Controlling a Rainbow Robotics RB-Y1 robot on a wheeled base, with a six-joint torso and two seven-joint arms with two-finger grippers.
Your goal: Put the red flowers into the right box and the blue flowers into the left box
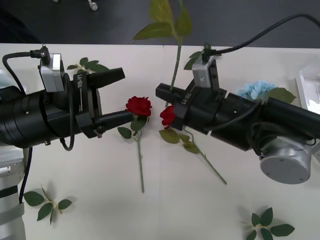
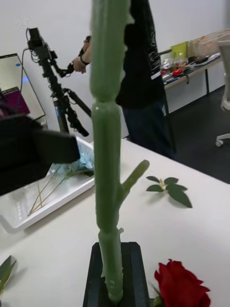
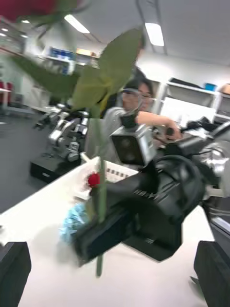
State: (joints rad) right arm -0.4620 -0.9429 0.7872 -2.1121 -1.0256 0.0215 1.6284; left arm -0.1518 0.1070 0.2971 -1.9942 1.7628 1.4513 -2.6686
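Red flower stem [image 1: 175,67] stands near-vertical, long axis upright, leaves at top, pinched low down by the right hand [image 1: 167,95] above the tabletop [image 1: 100,200]. 2 red roses [image 1: 138,106] lie below, between the hands. Left hand [image 1: 117,95] is spread, level, facing it.
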